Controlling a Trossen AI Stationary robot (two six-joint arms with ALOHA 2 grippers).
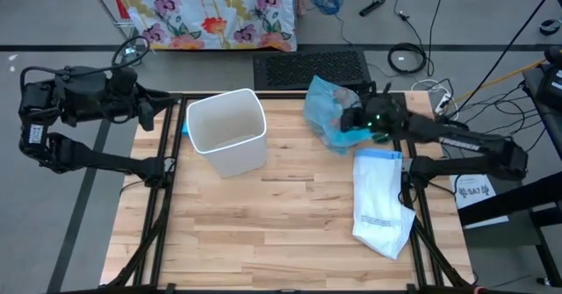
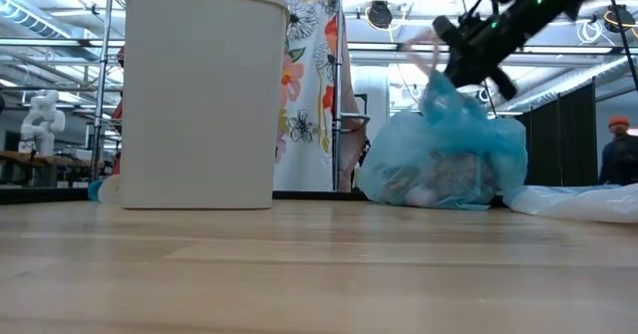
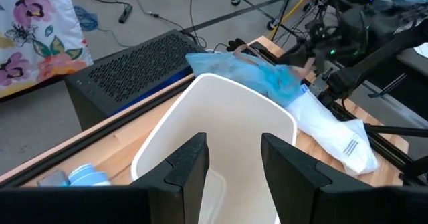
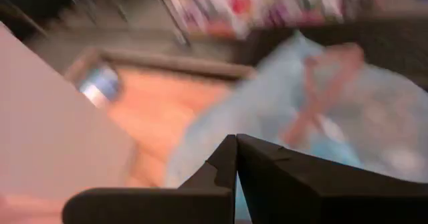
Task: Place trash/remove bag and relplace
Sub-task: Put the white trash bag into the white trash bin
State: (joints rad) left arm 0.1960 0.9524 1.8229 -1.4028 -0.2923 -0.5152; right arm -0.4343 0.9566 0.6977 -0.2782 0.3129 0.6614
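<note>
Wooden table [image 1: 263, 233] carries everything, light planks inside a dark frame; largest thing on it is the white bin [image 1: 227, 132], standing upright toward the left rear, no liner visible in it from above; in the low view the bin [image 2: 199, 95] stands well apart from the bags; next in size, the white replacement bag [image 1: 382, 202] lies flat along the right side of the table, blue hem toward the rear, small print showing, its near end reaching toward the front edge; behind it, at the right rear corner, the light-blue bag [image 1: 332, 110] sits bunched on the tabletop, full and crinkled, trash showing faintly as pale lumps through the plastic in the low view [image 2: 444, 165]; the two bags lie just beside each other, whether touching I cannot tell; right gripper [image 1: 367, 121] is at the blue bag's right side, above its gathered top, fingers pressed together; whether any plastic is caught between them cannot be made out; its wrist view shows the two fingers [image 4: 264, 164] meeting tip to tip over blurred blue film; left gripper [image 3: 234, 157] waits off the table's left rear edge, fingers spread, empty, looking over the bin's rim; smallest, a blue-and-white cylinder [image 3: 87, 176] lies behind the bin at the table's left rear edge.
</note>
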